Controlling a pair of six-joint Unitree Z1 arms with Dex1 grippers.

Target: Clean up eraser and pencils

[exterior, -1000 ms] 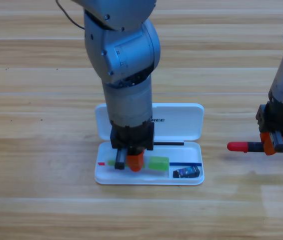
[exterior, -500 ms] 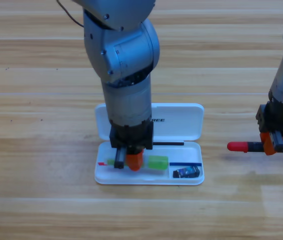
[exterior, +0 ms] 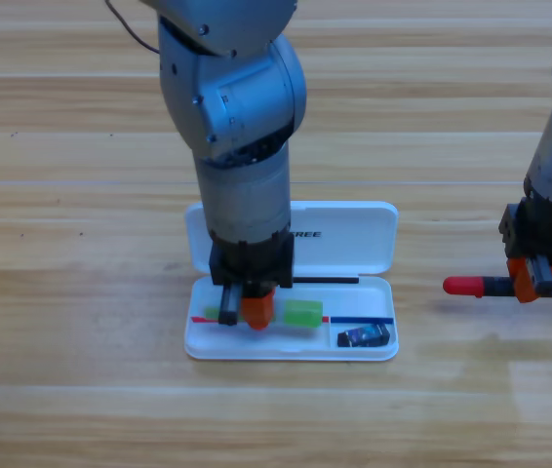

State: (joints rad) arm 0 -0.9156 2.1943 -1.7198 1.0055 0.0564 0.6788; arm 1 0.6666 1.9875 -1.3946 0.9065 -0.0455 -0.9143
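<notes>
I have the left hand (exterior: pixel 244 314) above the long left compartment of the white case (exterior: pixel 286 347), low in the middle of the frame, and it sits right over the green highlighter (exterior: pixel 301 312). Only the bright green cap end shows to the right of the hand, with a sliver of pale barrel at its left. The hand is still gripping the highlighter. The highlighter is held above the case, so I judge this to be the placing step for the first of the pencils.

Just right of that, in the small lower-right compartment of the case, the eraser (exterior: pixel 365 336) is already in place, apart from the highlighter.

Further right, well clear of the case, the right hand (exterior: pixel 535 279) hangs above the table (exterior: pixel 81 409) at the right edge of the frame, clamped on the red-capped marker (exterior: pixel 500 286). The marker lies level, its red cap pointing left towards the case.

My next move, as I see it, is to lower the highlighter into the case, then lift the left arm straight up and out without dragging the highlighter along. Then the right arm needs to carry the marker left and lower it lengthwise into the long compartment beside the highlighter.
</notes>
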